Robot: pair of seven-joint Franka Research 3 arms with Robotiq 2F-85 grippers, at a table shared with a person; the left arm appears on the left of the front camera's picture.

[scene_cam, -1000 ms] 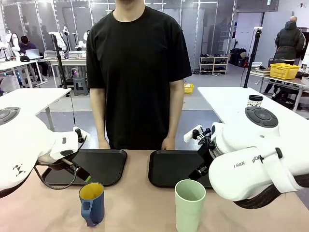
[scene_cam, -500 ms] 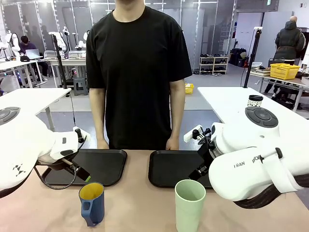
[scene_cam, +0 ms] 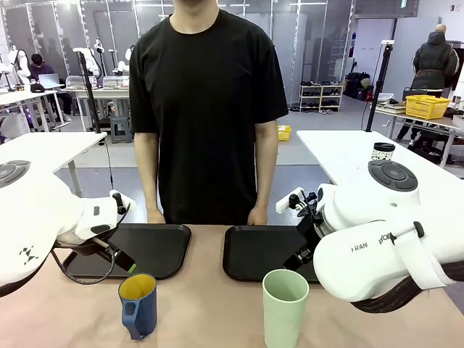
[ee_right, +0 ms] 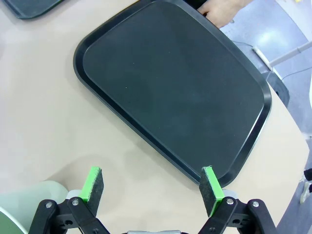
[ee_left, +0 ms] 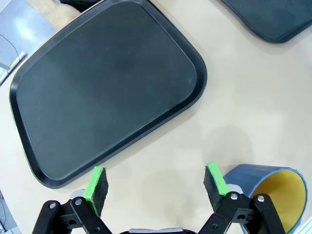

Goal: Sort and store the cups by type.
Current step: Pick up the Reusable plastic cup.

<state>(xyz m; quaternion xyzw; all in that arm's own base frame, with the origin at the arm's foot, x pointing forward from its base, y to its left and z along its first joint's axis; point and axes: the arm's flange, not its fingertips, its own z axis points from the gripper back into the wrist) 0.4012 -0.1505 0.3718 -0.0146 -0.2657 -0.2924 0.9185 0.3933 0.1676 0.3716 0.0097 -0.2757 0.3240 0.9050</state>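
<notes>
The dark blue mug [scene_cam: 138, 304] with a yellow inside stands near the table's front edge, left of centre. The tall mint-green tumbler [scene_cam: 286, 308] stands to its right. My left gripper [scene_cam: 122, 259] hovers over the near edge of the left tray, just above and left of the mug. In the left wrist view the left gripper [ee_left: 156, 180] is open and holds nothing, and the mug [ee_left: 273, 187] lies beside one finger. My right gripper [ee_right: 151, 185] is open with nothing in it too, with the tumbler's rim [ee_right: 17, 212] at the lower left.
Two black trays lie side by side at the far half of the table, the left tray [scene_cam: 156, 250] and the right tray [scene_cam: 257, 254]. A person stands at the far edge with a hand [scene_cam: 254, 216] resting by the right tray.
</notes>
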